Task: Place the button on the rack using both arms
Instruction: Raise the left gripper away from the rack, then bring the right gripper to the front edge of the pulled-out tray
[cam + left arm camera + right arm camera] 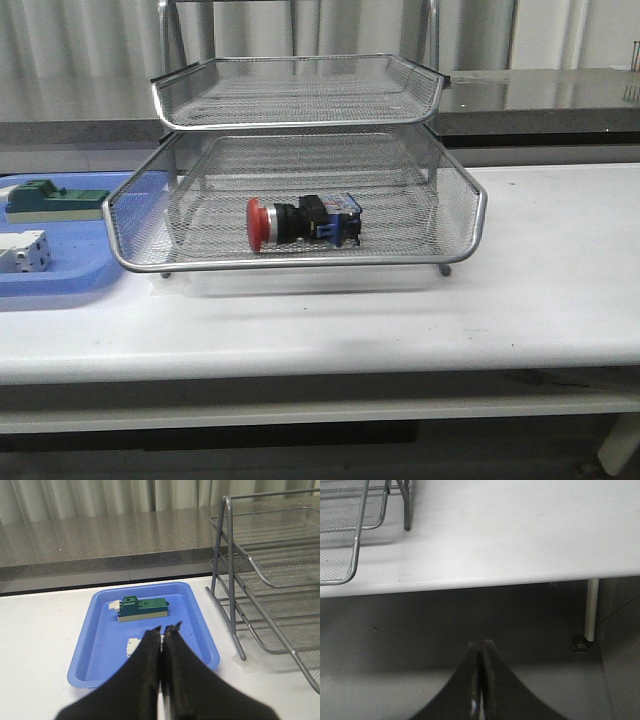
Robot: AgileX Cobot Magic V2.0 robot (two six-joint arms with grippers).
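Both grippers are empty with their fingers pressed together, and the button (303,221) lies on its side in the lower tier of the rack (300,262), red head pointing left. Judged from this, the placing is done and nothing more than parking the arms seems needed. The left gripper (163,630) is held up in front of the blue tray (100,630), short of the green block (142,608); the right gripper (481,647) points below the table (520,530) edge, clear of the rack.
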